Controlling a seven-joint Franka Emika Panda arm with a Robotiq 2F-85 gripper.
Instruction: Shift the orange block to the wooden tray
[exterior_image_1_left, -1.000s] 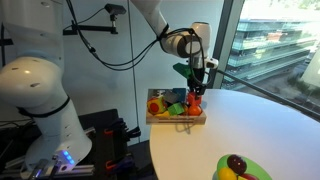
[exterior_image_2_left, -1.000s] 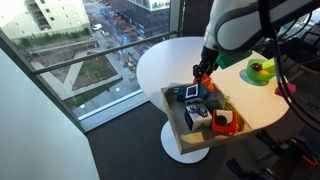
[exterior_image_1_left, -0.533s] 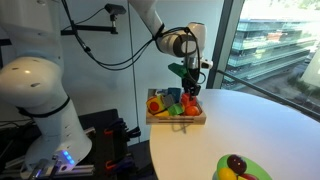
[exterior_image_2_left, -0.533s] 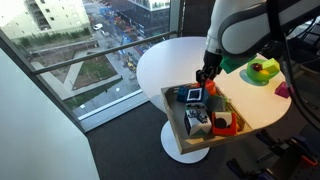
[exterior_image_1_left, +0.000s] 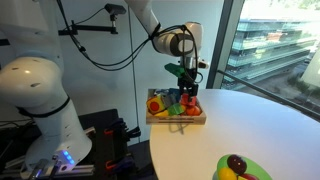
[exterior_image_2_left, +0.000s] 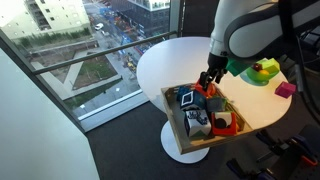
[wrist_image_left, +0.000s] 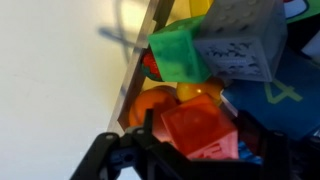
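The orange block (wrist_image_left: 200, 125), an orange-red cube, lies tilted between my fingers in the wrist view. It rests on other toys inside the wooden tray (wrist_image_left: 140, 75). My gripper (wrist_image_left: 200, 142) is low over the tray, with narrow dark gaps showing on both sides of the block, so the jaws stand open around it. In both exterior views the gripper (exterior_image_1_left: 187, 94) (exterior_image_2_left: 209, 84) hangs over the tray (exterior_image_1_left: 176, 121) (exterior_image_2_left: 174, 118) at the table's edge. There the fingers hide part of the block (exterior_image_1_left: 190, 103).
The tray is crowded: a green cube (wrist_image_left: 178, 52), a grey speckled cube (wrist_image_left: 238, 40), a round orange ball toy (wrist_image_left: 155, 103) and a blue piece (wrist_image_left: 272, 95). A lime-green plate (exterior_image_1_left: 243, 168) (exterior_image_2_left: 262, 70) with toy fruit sits across the white round table (exterior_image_1_left: 250, 125).
The gripper carried the orange block from the tray's table-side rim to over the tray. The jaws, shut on the block before, now stand apart.
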